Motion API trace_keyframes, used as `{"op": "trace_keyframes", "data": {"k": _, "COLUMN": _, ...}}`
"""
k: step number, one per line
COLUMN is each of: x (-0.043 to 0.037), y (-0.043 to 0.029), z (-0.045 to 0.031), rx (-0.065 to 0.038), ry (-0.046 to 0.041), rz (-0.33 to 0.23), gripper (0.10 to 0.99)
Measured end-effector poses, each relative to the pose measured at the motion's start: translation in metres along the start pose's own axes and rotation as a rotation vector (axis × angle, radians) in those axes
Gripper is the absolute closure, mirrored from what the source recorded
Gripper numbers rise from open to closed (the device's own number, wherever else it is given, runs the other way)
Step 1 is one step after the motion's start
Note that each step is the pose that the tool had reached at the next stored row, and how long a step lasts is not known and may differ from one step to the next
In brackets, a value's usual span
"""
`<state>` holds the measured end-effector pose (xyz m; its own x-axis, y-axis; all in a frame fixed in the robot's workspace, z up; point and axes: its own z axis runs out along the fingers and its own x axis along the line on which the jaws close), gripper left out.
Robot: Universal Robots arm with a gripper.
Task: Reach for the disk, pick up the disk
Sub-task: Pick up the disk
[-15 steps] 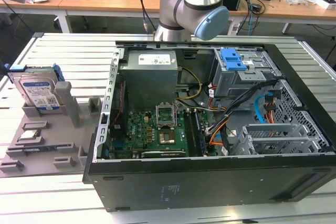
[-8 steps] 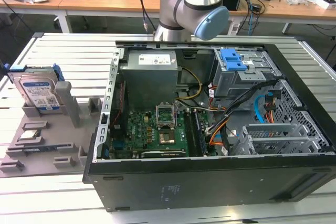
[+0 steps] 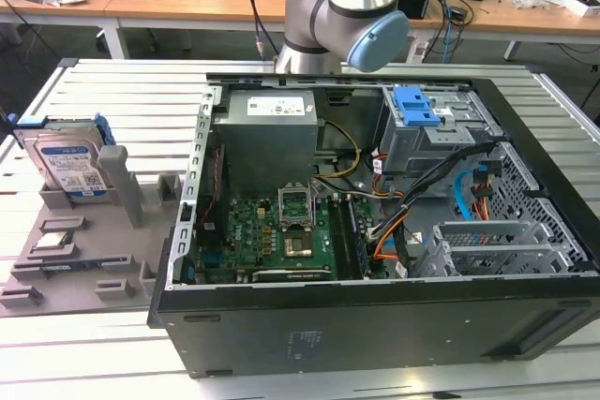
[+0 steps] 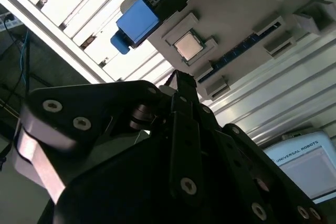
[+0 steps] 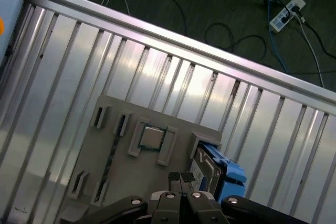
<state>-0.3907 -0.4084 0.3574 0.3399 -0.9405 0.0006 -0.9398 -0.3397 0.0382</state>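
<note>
Gripper (image 5: 181, 178), closed and empty, hangs over the grey holder plate (image 5: 142, 182); the disk (image 5: 206, 166) stands on edge at the plate's end, past the chip (image 5: 151, 138).

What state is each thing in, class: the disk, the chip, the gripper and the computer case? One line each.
disk, standing on edge in a slot of the grey holder, not gripped.
chip, lying flat in its recess on the holder.
gripper, shut, holding nothing, above the holder and apart from the disk.
computer case, lying on its side, side panel off, inside exposed.
</note>
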Motion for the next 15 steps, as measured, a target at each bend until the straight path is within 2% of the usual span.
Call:
{"op": "trace_keyframes", "data": {"k": 1, "x": 0.0, "y": 0.0, "z": 0.0, "rx": 0.0, "ry": -0.0006, "rz": 0.016, "gripper": 0.98}}
{"op": "trace_keyframes", "data": {"k": 2, "x": 0.0, "y": 0.0, "z": 0.0001, "rx": 0.0, "ry": -0.0025, "rz": 0.072, "gripper": 0.98}}
{"op": "trace_keyframes", "data": {"k": 8, "x": 0.0, "y": 0.0, "z": 0.0001, "rx": 0.0, "ry": -0.0053, "rz": 0.155, "gripper": 0.98}}
{"op": "trace_keyframes", "data": {"k": 13, "x": 0.0, "y": 0.0, "z": 0.0001, "rx": -0.001, "ry": -0.008, "rz": 0.266, "gripper": 0.98}}
{"op": "trace_keyframes", "data": {"k": 15, "x": 0.0, "y": 0.0, "z": 0.0001, "rx": -0.001, "ry": -0.0082, "rz": 0.293, "gripper": 0.98}}
